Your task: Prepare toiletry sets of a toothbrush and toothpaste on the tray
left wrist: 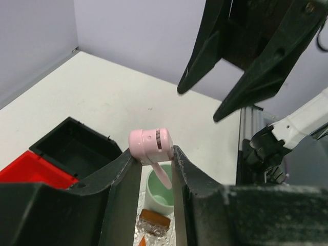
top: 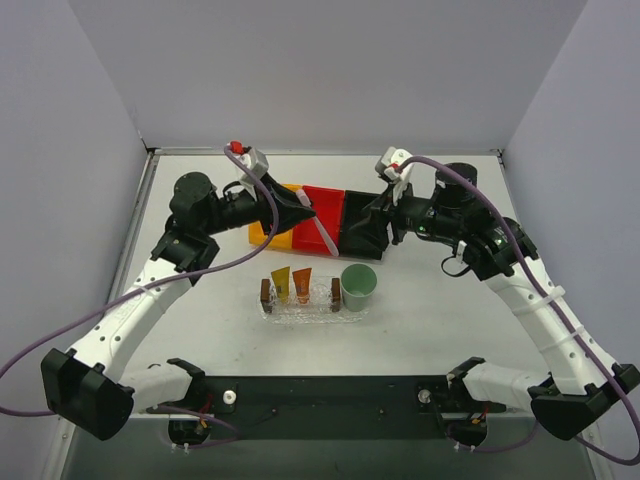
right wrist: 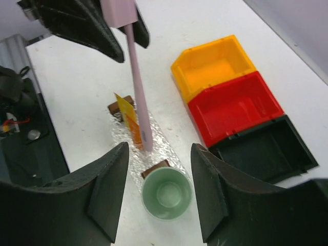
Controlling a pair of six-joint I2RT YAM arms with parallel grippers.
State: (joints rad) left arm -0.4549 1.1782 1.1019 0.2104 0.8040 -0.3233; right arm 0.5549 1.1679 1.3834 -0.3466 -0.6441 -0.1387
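Note:
My left gripper (top: pixel 303 210) is shut on the toothbrush (top: pixel 322 232), a pale pink stick that hangs slanted over the red bin. In the left wrist view its pink head (left wrist: pixel 150 146) is pinched between the fingers (left wrist: pixel 123 174). The right wrist view shows the stick (right wrist: pixel 138 92) pointing down over the tray. The clear bumpy tray (top: pixel 315 311) holds a yellow tube (top: pixel 281 284) and an orange tube (top: pixel 301 285), both upright. My right gripper (top: pixel 372 225) is open and empty over the black bin, facing the left one; its jaws (right wrist: pixel 159 154) frame the cup.
A pale green cup (top: pixel 358 285) stands at the tray's right end. Brown blocks (top: pixel 266 292) sit on the tray. Orange (top: pixel 262 232), red (top: pixel 322 200) and black (top: pixel 358 215) bins stand in a row behind the tray.

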